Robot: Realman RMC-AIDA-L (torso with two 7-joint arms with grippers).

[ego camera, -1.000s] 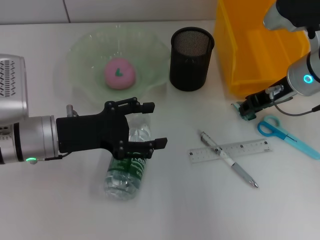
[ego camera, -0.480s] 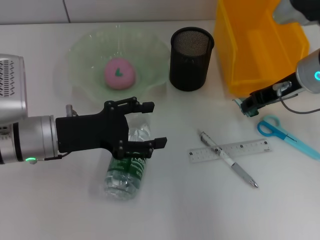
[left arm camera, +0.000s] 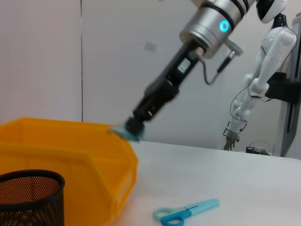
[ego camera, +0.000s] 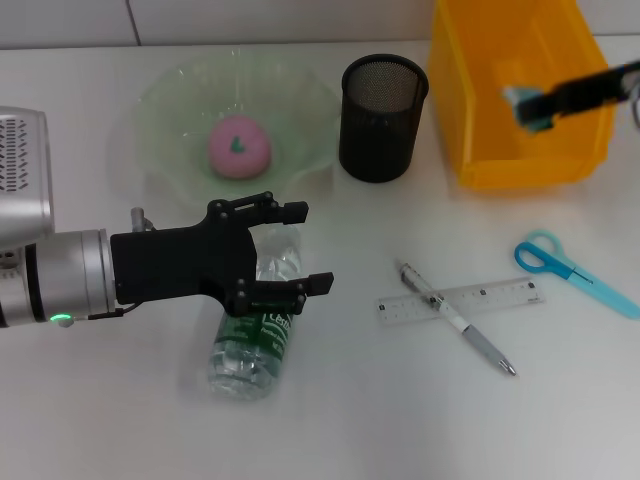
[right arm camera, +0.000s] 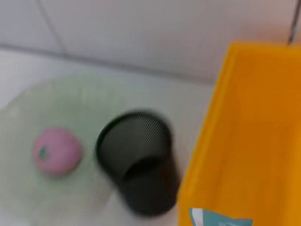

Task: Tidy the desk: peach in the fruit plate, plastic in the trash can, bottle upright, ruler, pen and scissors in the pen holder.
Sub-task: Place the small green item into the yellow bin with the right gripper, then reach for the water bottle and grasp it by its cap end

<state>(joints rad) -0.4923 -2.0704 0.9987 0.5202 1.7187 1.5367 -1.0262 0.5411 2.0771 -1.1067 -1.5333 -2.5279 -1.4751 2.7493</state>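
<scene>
The pink peach (ego camera: 238, 146) lies in the green glass fruit plate (ego camera: 300, 95). A clear bottle (ego camera: 250, 340) with a green label lies on its side at the front left. My left gripper (ego camera: 308, 250) is open over the bottle's upper end; I cannot tell whether they touch. My right gripper (ego camera: 545, 100) is shut on a teal piece of plastic (ego camera: 523, 106) and holds it above the yellow trash can (ego camera: 500, 165). The left wrist view shows that right gripper (left arm camera: 134, 129) at the can's rim (left arm camera: 70, 129). The pen (ego camera: 455, 318) lies across the ruler (ego camera: 490, 297), with the blue scissors (ego camera: 570, 268) to their right.
The black mesh pen holder (ego camera: 383, 115) stands upright between the plate and the yellow can. The right wrist view shows the pen holder (right arm camera: 141, 160), the peach (right arm camera: 56, 150) and the plastic (right arm camera: 218, 220) over the can (right arm camera: 254, 132).
My right gripper has risen from the table in front of the yellow can to above it, carrying the plastic. The left arm has not moved.
</scene>
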